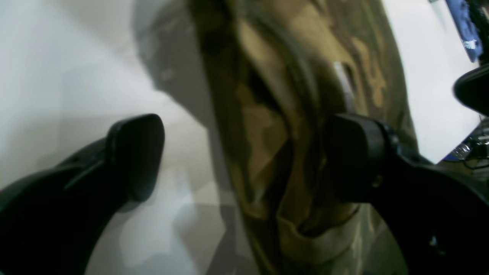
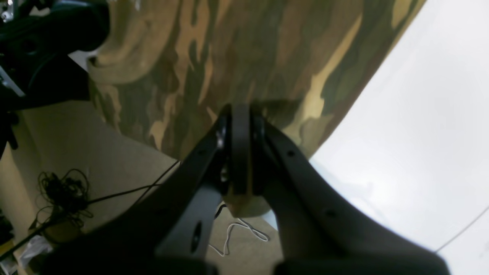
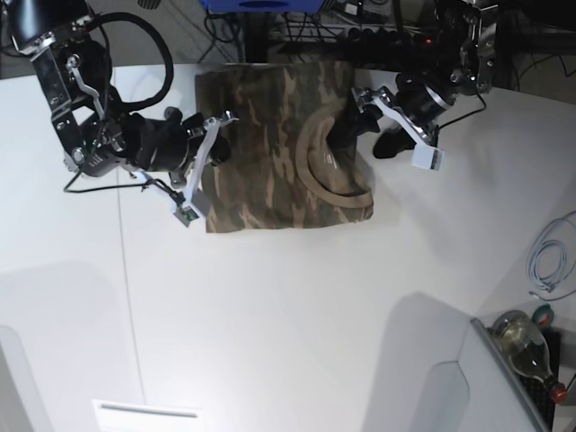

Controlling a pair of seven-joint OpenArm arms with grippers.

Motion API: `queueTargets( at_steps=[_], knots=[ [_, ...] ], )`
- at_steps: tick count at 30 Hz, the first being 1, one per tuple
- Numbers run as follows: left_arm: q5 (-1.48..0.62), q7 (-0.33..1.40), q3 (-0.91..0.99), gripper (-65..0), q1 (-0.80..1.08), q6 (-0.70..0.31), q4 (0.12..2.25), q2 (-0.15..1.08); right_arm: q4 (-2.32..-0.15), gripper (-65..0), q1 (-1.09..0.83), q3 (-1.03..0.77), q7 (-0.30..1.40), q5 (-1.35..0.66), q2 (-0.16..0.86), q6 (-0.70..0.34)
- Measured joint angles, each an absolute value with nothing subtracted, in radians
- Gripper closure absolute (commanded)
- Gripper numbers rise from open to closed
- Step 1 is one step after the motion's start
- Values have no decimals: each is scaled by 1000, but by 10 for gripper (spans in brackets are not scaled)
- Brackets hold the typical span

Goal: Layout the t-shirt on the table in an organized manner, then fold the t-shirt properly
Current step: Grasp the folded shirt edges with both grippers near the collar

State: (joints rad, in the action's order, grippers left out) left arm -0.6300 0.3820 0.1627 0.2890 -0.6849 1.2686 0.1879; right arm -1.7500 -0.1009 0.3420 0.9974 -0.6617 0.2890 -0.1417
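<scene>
The camouflage t-shirt (image 3: 270,153) lies as a rough rectangle at the far middle of the white table (image 3: 288,315), its tan collar (image 3: 315,171) curving towards the right side. My right gripper (image 3: 219,135) is at the shirt's left edge, shut and empty above the cloth (image 2: 240,126). My left gripper (image 3: 367,139) stands open at the shirt's right edge. In the left wrist view its fingers (image 1: 137,152) are spread wide, one over bare table and the other over the t-shirt (image 1: 267,133), near the small neck label (image 1: 344,84). Nothing is gripped between them.
A thin dark seam (image 3: 126,270) runs down the table's left part. A white cable (image 3: 549,261) and a bottle (image 3: 526,346) sit off the right edge. A blue object (image 3: 261,4) and dark equipment stand behind the far edge. Loose cables (image 2: 61,191) lie on the floor.
</scene>
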Motion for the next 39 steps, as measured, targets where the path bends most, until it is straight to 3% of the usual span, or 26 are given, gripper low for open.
queueTargets(
  at_steps=[17,21,26,33,39],
  knots=[
    [-659,352,58,-630,220,-711,1161,140,-1750,-3,-118,339,995,-662,308,-142],
    [-637,383,145,-630,236,-699,1214,140,-1750,-3,-115,338,991,-662,310,-142],
    [-627,579,236,-630,239,-681,1322,144,-1750,-3,-115,338,991,-662,310,-142],
    [-823,587,176,-632,236,-685,1357,137,-1750,-5,-114,338,991,-662,310,-142],
    [-823,584,89,-632,200,-684,1307,150,-1750,-5,-115,338,991,-662,310,-142]
  ],
)
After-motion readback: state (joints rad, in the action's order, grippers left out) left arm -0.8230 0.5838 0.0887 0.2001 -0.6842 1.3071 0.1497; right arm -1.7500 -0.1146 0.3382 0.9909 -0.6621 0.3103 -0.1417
